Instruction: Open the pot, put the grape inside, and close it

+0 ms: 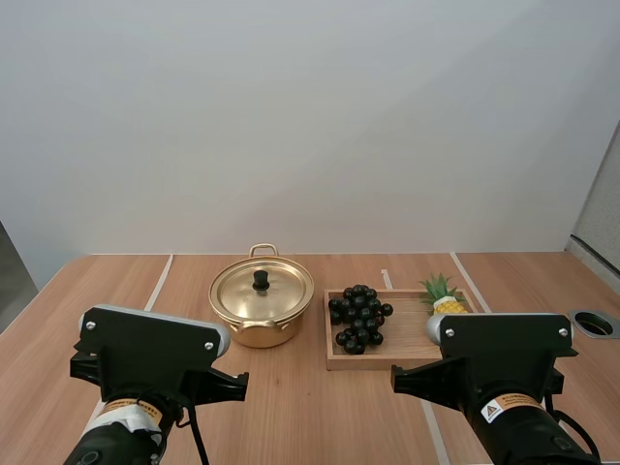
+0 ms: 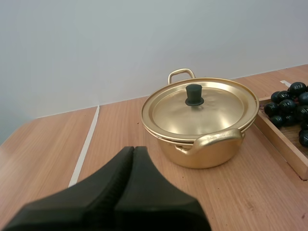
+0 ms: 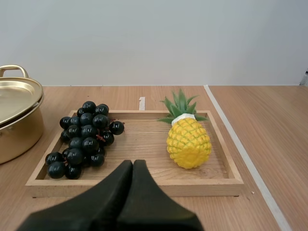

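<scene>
A light wooden worktop (image 1: 291, 407), crossed from front to back by pale tape strips (image 1: 158, 283), carries two items. A gold-coloured pot (image 1: 262, 308) with its lid on stands upright left of centre. A shallow wooden tray (image 1: 358, 360) lies flat just beside it on the right. A dark round opening (image 1: 594, 324) is set into the worktop near its right edge.
</scene>
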